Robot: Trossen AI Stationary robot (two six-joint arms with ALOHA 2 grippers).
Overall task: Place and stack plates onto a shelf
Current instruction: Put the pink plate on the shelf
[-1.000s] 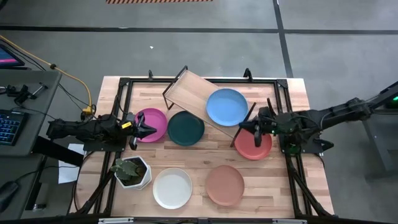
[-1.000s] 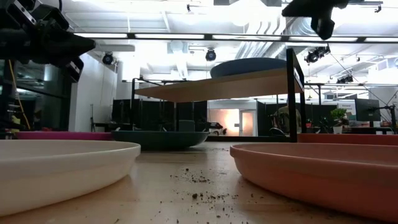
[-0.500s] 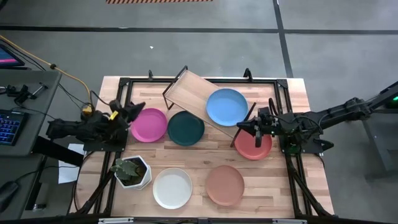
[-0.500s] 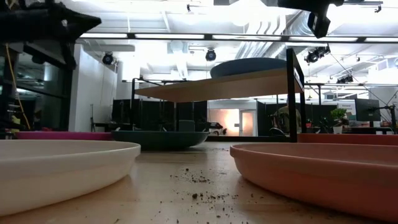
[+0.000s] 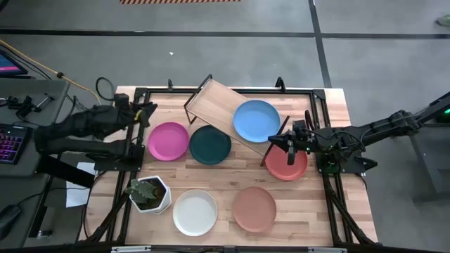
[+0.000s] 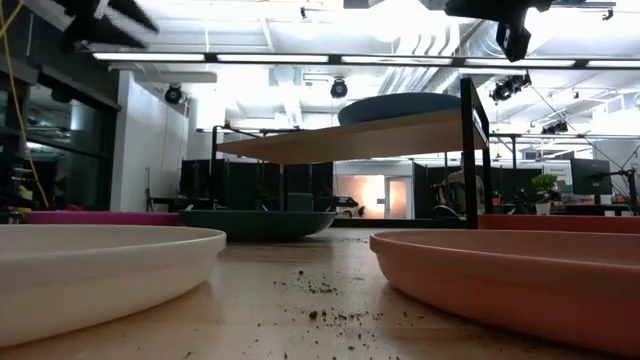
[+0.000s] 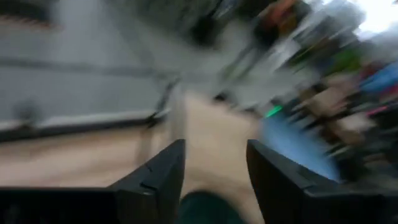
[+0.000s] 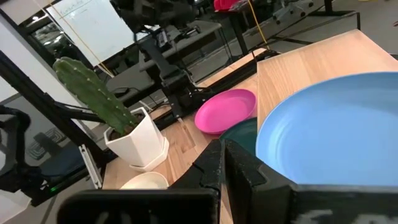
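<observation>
The shelf (image 5: pixel 219 107) stands askew at the table's far middle, with the blue plate (image 5: pixel 256 121) lying on its right end. The magenta plate (image 5: pixel 168 140), dark green plate (image 5: pixel 209 144), coral red plate (image 5: pixel 288 167), white plate (image 5: pixel 195 212) and dusty pink plate (image 5: pixel 254 209) lie flat on the tabletop. My left gripper (image 5: pixel 145 112) hangs open, high over the table's far left, clear of the magenta plate. My right gripper (image 5: pixel 287 145) is shut on nothing, above the coral red plate's far rim beside the shelf's right end.
A white hexagonal pot with a cactus (image 5: pixel 149 195) stands at the near left. A black frame (image 5: pixel 133 133) runs along the table's edges. Crumbs of soil (image 6: pixel 330 300) lie between the white and dusty pink plates. A desk with a keyboard (image 5: pixel 10 140) is off the left edge.
My left gripper has risen from just over the magenta plate's left rim and drawn back toward the table's far left, tipping up from steeply downward to nearly level, and it has opened. The plates and my right gripper have kept still.
</observation>
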